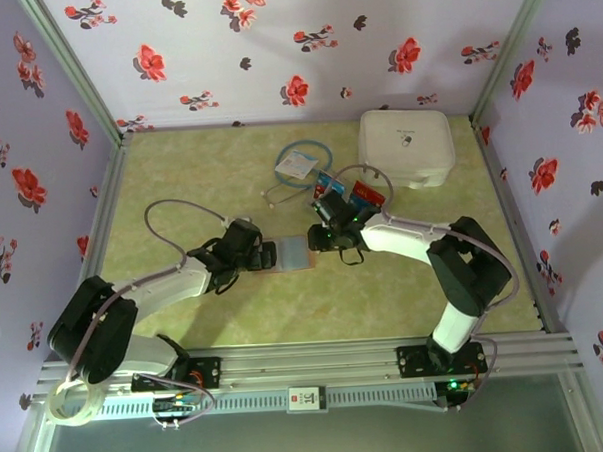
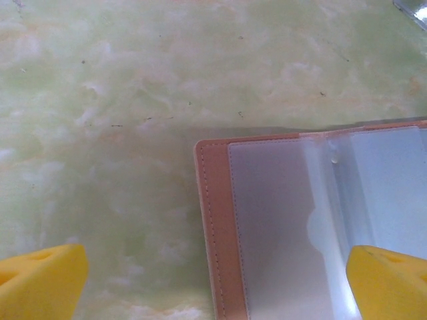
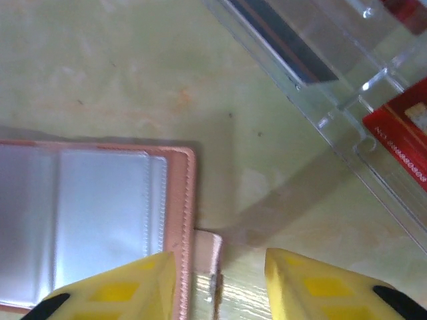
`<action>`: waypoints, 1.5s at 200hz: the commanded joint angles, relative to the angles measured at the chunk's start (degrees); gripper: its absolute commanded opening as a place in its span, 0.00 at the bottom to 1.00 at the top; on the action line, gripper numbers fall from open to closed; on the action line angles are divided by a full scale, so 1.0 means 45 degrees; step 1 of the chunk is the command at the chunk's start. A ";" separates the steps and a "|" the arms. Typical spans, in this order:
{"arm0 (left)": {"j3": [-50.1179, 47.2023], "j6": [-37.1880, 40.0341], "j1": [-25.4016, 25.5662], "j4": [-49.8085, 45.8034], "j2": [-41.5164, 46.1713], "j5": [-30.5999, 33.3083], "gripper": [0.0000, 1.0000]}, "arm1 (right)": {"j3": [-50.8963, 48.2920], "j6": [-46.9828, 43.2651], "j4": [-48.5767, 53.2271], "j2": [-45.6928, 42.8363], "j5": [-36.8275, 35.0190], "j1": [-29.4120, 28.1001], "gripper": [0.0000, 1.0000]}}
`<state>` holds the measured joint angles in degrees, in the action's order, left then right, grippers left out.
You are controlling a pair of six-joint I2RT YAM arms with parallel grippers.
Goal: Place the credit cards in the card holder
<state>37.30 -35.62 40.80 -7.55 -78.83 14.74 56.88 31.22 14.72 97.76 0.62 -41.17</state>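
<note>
The card holder (image 1: pixel 294 253) lies open on the green table between my two grippers, its pinkish-tan border (image 2: pixel 217 233) framing clear greyish sleeves. My left gripper (image 2: pixel 217 287) is wide open, its yellow fingertips (image 2: pixel 40 280) straddling the holder's left edge. My right gripper (image 3: pixel 217 280) is open with its jaws partly drawn in, and the holder's right edge and small closure tab (image 3: pixel 208 257) lie between them. One right finger (image 3: pixel 120 290) is over a sleeve and the other is over bare table. Red and blue credit cards (image 1: pixel 332 186) sit in a clear plastic tray (image 3: pixel 333 87) just behind; one red card (image 3: pixel 400 137) shows there.
A large white square case (image 1: pixel 406 146) stands at the back right. A white tag with a blue cord loop (image 1: pixel 297 166) lies at the back centre. Flowered walls enclose the table on three sides.
</note>
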 commanded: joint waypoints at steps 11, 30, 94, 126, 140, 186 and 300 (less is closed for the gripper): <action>0.0432 0.0140 -0.0101 0.0008 -0.0153 -0.0283 1.00 | -0.0195 -0.0616 0.0060 -0.0054 0.0187 0.0252 0.12; 0.0471 0.0129 -0.0092 -0.0074 -0.0139 -0.0414 1.00 | -0.0338 -0.0993 0.0438 -0.0525 0.0250 0.0271 0.04; 0.0685 0.0122 0.0084 -0.0236 -0.0032 -0.0649 1.00 | -0.0815 -0.1561 0.1565 -0.1790 0.0367 0.0376 0.15; 0.0880 0.0119 0.0134 -0.0198 -0.0173 -0.0736 1.00 | 0.0162 -0.2107 0.2773 -0.2849 0.0136 0.0693 0.43; 0.1002 0.0132 0.0135 -0.0187 -0.0282 -0.0775 1.00 | 0.0861 -0.2404 0.3525 -0.3334 -0.0509 0.0972 0.47; 0.1394 0.0238 0.0138 -0.0133 -0.0635 -0.0835 1.00 | 0.3013 -0.3724 0.5170 -0.3200 -0.1890 0.1813 0.52; 0.1033 0.0280 -0.0336 0.0191 -0.0620 -0.1506 1.00 | 0.4695 -0.6369 0.6933 0.0105 -0.2423 0.1805 0.46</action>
<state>42.13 -35.38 39.90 -7.60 -81.47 9.13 76.36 5.41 43.79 96.62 -8.84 -32.93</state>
